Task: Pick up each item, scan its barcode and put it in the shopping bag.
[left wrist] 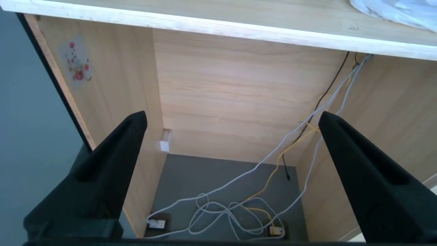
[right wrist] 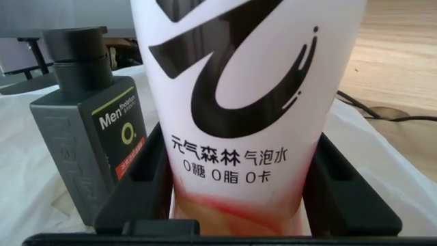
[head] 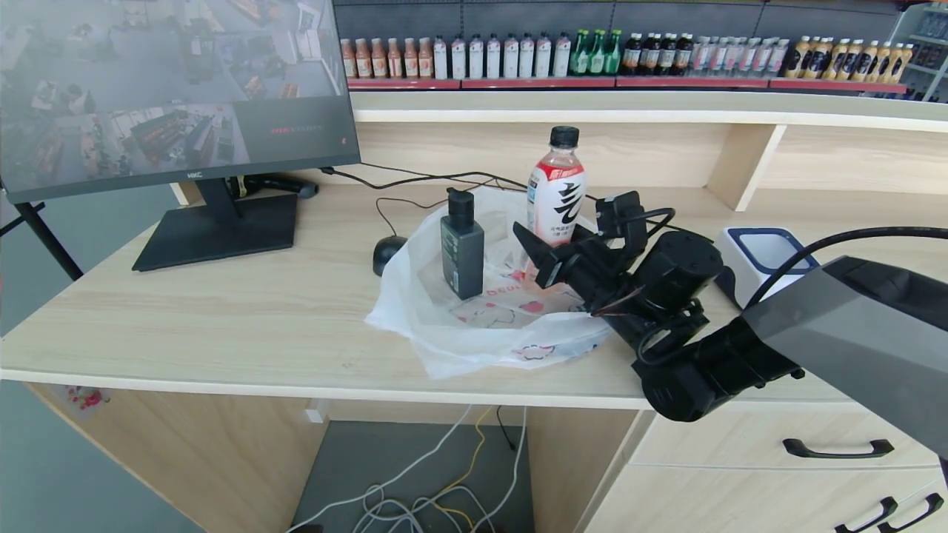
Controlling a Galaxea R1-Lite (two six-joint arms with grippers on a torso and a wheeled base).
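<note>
Wooden checkout counter (head: 222, 311) bore the white shopping bag (head: 444, 340). On it the sparkling-water bottle (head: 557, 192) stood upright, its lower body clasped by the right gripper (head: 538, 253). The left gripper (left wrist: 232, 126) hung wide apart below the counter, much farther off.

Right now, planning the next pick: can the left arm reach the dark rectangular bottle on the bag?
Probably not directly: the left tool sits open below the light wooden desktop, whose edge blocks the dark rectangular bottle.

Counter inventory by kind.
We count one drink bottle (head: 557, 194) between the fingers (right wrist: 345, 195) of the right gripper (head: 552, 235), one dark bottle (head: 462, 248) just beside them, one shopping bag (head: 444, 333), one monitor (head: 170, 89), one mouse (head: 386, 253), one scanner (head: 766, 252).
</note>
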